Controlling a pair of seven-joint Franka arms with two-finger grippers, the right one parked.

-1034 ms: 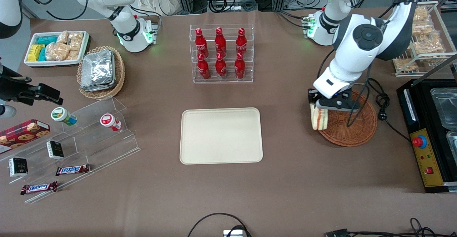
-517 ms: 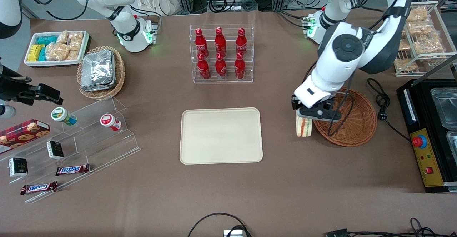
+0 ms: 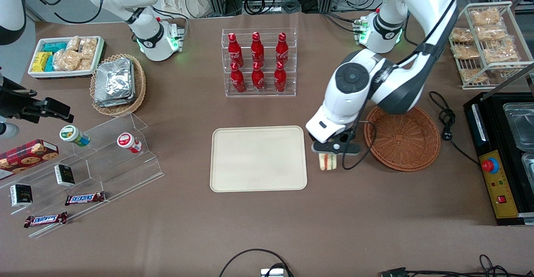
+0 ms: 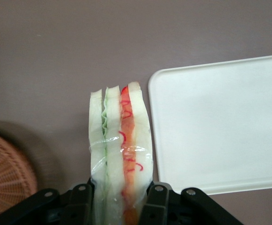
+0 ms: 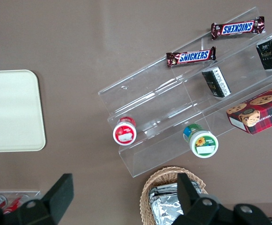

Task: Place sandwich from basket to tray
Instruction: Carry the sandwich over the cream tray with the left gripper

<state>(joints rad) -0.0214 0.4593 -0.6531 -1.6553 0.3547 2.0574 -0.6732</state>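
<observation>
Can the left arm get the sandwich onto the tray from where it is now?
Probably yes. The pincer is shut on the sandwich, held just beside the tray, and nothing lies on the tray or between them.

Tray [image 5: 11, 110] corner on brown table [image 5: 79, 42]. Clear stepped shelf [image 5: 173, 101] carries two Snickers bars [image 5: 191, 56], two dark boxes [image 5: 216, 82], cookie box [image 5: 257, 110], two lidded cups [image 5: 124, 131] (red lid, green lid). Foil packets in tan basket [image 5: 166, 176]. Left gripper out of frame.
</observation>
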